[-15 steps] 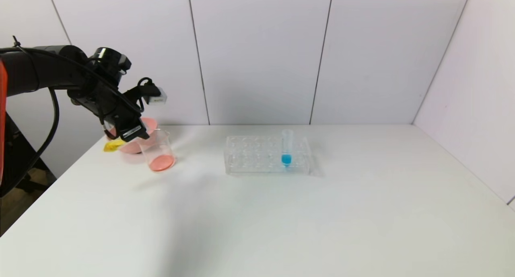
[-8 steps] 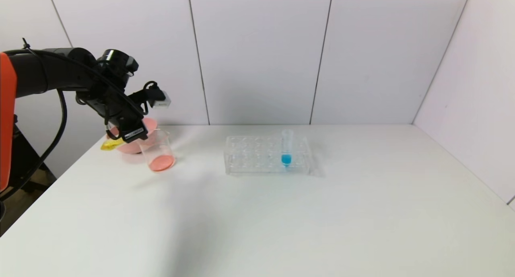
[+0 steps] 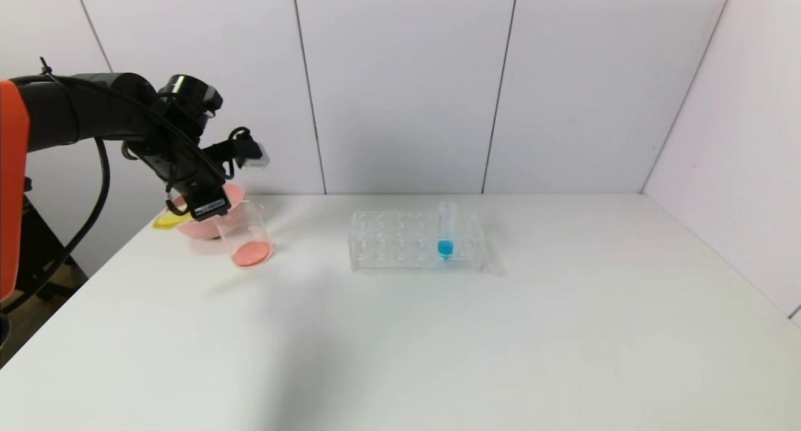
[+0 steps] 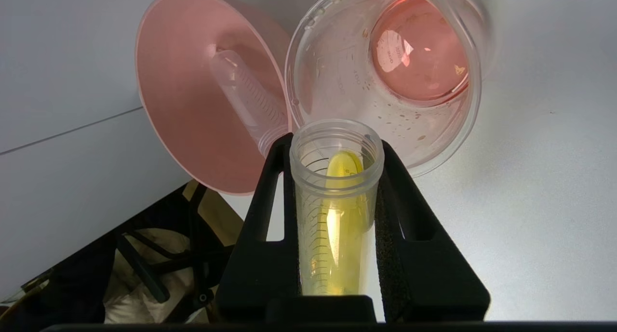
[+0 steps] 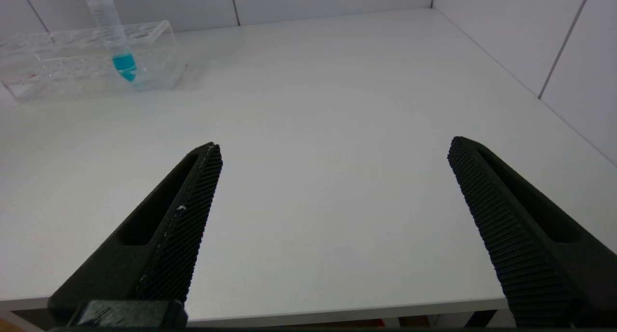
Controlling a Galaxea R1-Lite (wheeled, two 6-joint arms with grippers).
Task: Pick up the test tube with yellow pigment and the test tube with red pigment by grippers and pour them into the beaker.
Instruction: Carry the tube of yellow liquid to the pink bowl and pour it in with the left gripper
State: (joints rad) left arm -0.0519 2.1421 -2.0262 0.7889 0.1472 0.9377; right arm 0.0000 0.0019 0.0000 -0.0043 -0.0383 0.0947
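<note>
A: Left end effector (image 3: pixel 201 207) hangs over the far left corner of the worktop (image 3: pixel 400 331) in the head view, clamped on the test tube with yellow pigment (image 3: pixel 166 220). The tube lies nearly flat, its yellow end sticking out on the side away from the beaker (image 3: pixel 245 234).

B: And around the beaker?

A: Reddish liquid sits in its bottom. The pink bowl (image 3: pixel 203 228) stands just behind it, touching or nearly so. The clear tube rack (image 3: pixel 416 240) is well to the beaker's right, with the blue tube (image 3: pixel 445 229) upright in it.

B: The left wrist view?

A: Both black fingers (image 4: pixel 402 216) press the tube's sides, (image 4: pixel 336 211) its open mouth pointing at the beaker's rim (image 4: pixel 385 76). Yellow liquid is still inside the tube. The pink bowl (image 4: pixel 193 105) beside the beaker holds an empty clear tube (image 4: pixel 246 98) lying on its side. Nothing stands between the mouth and the rim.

B: Right wrist view?

A: Right end effector (image 5: pixel 332 178) is spread wide over bare worktop (image 5: pixel 328 105), holding nothing. The rack (image 5: pixel 87 57) and blue tube (image 5: pixel 113 35) lie far ahead of it; the beaker is out of sight there.
</note>
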